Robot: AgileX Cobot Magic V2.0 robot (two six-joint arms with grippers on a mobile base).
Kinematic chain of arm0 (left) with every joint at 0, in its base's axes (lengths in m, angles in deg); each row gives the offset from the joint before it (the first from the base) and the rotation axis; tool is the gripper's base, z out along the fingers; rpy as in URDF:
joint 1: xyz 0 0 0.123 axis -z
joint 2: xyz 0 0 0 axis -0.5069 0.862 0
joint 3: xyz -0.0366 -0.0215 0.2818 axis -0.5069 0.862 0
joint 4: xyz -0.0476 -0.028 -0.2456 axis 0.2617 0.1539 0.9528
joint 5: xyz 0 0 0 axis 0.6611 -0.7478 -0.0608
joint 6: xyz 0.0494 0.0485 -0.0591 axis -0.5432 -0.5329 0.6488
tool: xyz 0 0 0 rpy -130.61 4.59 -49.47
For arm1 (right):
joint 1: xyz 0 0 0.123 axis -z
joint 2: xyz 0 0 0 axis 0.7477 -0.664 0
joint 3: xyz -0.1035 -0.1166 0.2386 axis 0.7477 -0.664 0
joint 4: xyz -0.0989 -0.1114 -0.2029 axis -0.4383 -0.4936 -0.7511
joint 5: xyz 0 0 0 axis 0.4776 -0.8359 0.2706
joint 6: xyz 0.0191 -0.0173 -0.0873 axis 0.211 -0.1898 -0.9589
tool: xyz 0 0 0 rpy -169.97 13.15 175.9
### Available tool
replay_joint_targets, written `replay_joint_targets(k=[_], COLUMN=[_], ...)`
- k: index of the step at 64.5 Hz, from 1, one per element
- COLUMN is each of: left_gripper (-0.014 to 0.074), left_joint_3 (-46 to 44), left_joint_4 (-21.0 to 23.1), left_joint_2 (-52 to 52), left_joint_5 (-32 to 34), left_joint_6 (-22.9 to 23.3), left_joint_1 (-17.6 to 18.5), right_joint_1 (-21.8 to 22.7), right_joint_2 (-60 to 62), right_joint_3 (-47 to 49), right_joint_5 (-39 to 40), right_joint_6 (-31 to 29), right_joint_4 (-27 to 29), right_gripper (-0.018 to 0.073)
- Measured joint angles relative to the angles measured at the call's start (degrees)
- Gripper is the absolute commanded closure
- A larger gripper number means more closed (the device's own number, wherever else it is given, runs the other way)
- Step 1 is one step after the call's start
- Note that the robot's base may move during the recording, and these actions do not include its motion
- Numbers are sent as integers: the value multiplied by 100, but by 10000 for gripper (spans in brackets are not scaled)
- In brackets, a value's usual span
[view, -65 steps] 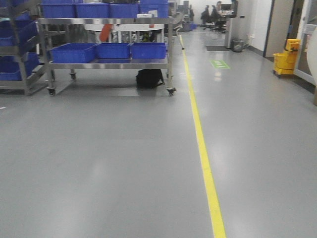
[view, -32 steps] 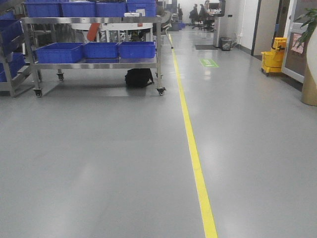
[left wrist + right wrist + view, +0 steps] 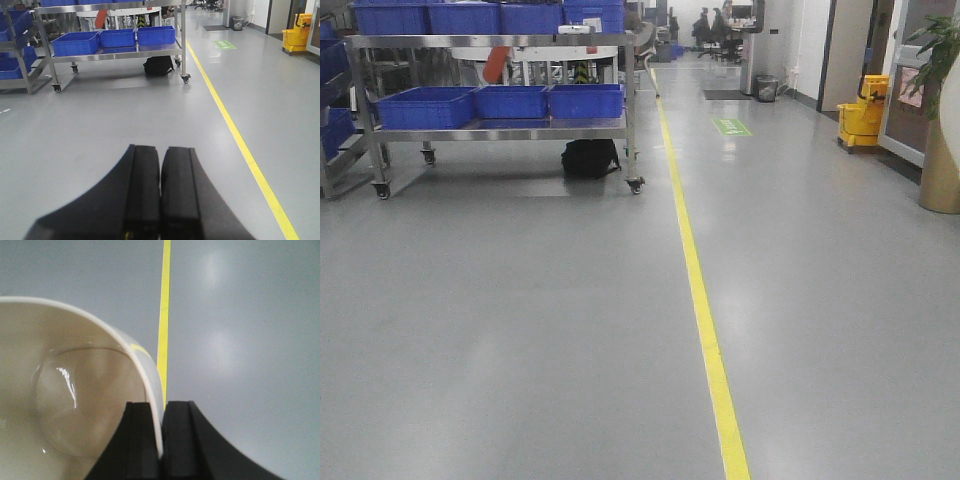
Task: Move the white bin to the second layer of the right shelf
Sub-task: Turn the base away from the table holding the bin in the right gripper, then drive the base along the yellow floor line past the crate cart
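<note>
Left of the yellow painted floor line (image 3: 695,290) stands the wheeled steel cart (image 3: 500,131) of blue plastic crates (image 3: 425,105), and your left gripper (image 3: 161,150) sits on that side, black fingers (image 3: 142,190) pressed together on nothing. Over the line itself, the fingers of your right gripper (image 3: 162,407) pinch one thin wall of the smooth cream-white plastic bin (image 3: 75,390), held above the grey floor (image 3: 520,350). That one-sided rim hold could let the bin swing or slip if the base jolts, and the roller shelf level shows in no view.
</note>
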Motion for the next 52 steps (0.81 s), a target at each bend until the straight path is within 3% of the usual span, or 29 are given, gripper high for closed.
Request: replay_joint_targets(k=[52], left_gripper=[512], left_joint_3=[0], left_joint_4=[0], left_joint_2=[0], left_joint_5=[0], left_joint_6=[0], left_joint_1=[0], right_joint_1=[0], right_joint_2=[0], right_joint_3=[0], right_joint_5=[0], right_joint_6=[0], right_joint_4=[0], right_gripper=[473])
